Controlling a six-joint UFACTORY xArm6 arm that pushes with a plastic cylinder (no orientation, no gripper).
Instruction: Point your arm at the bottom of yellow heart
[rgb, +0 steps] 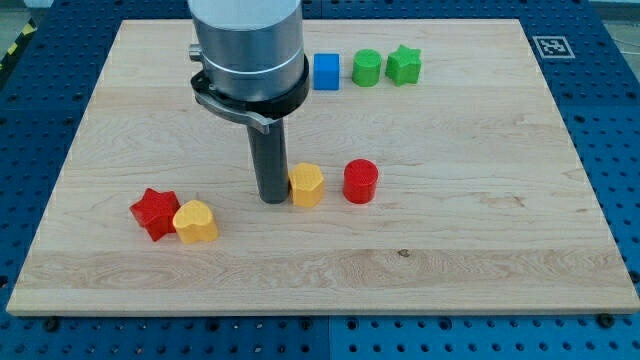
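Observation:
The yellow heart (195, 221) lies at the view's lower left on the wooden board (450, 250), touching a red star (154, 211) on its left. My tip (272, 198) stands near the board's middle, to the right of the heart and slightly above it. The tip touches the left side of a yellow hexagon (307, 185). A red cylinder (360, 181) sits just right of the hexagon.
A blue cube (327, 71), a green cylinder (367, 68) and a green star (404, 65) stand in a row near the view's top. The arm's wide grey body (248, 50) hides part of the board's top middle.

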